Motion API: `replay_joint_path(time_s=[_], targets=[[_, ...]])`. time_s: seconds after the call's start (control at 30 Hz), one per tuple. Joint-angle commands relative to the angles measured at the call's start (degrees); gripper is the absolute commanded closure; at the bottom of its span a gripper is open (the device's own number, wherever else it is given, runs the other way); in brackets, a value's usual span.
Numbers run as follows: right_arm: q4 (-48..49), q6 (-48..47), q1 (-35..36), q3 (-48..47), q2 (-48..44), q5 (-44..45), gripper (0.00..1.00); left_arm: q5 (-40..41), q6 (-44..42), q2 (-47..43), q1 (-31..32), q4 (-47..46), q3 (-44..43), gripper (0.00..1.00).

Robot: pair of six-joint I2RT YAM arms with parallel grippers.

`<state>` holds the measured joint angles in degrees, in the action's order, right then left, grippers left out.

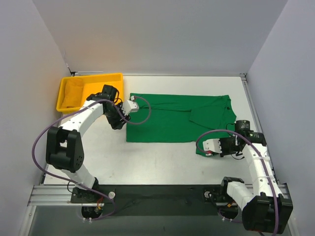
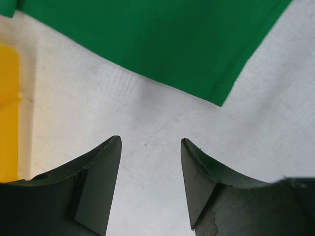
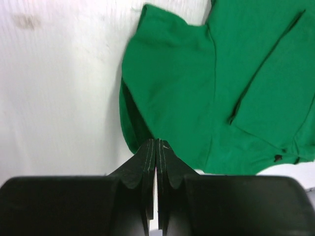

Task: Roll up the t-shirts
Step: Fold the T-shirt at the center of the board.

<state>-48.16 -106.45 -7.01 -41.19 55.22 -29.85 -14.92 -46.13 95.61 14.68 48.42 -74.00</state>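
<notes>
One soft, plain green t-shirt (image 1: 167,123) lies flat, roughly rectangular; left jaws apart, right jaws pressed together.

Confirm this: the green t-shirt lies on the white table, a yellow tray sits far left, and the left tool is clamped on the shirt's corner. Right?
Not quite. The left tool is open over bare table, short of the corner of the green t-shirt, as the left wrist view shows. The shirt's place and the yellow tray far left are right.
</notes>
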Motion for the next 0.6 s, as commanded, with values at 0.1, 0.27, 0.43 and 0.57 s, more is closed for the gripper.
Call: replay_joint_path(time_s=[0.1, 0.27, 0.43, 0.57], targets=[[8.69, 27.24, 5.6, 2.17, -1.09, 3.03, 1.0, -8.64, -12.58, -7.37, 4.56, -1.66, 7.9, 0.39], [12.56, 39.12, 5.95, -0.64, 1.29, 5.15, 1.0, -5.91, -10.83, -7.02, 8.26, -8.85, 11.94, 0.44], [14.23, 44.75, 5.95, -1.61, 2.26, 7.25, 1.0, -3.54, -10.47, -7.11, 10.28, -14.76, 17.48, 0.48], [14.24, 45.37, 5.95, -1.0, 1.73, 8.22, 1.0, -2.75, -10.91, -5.18, 10.55, -16.34, 17.92, 0.49]])
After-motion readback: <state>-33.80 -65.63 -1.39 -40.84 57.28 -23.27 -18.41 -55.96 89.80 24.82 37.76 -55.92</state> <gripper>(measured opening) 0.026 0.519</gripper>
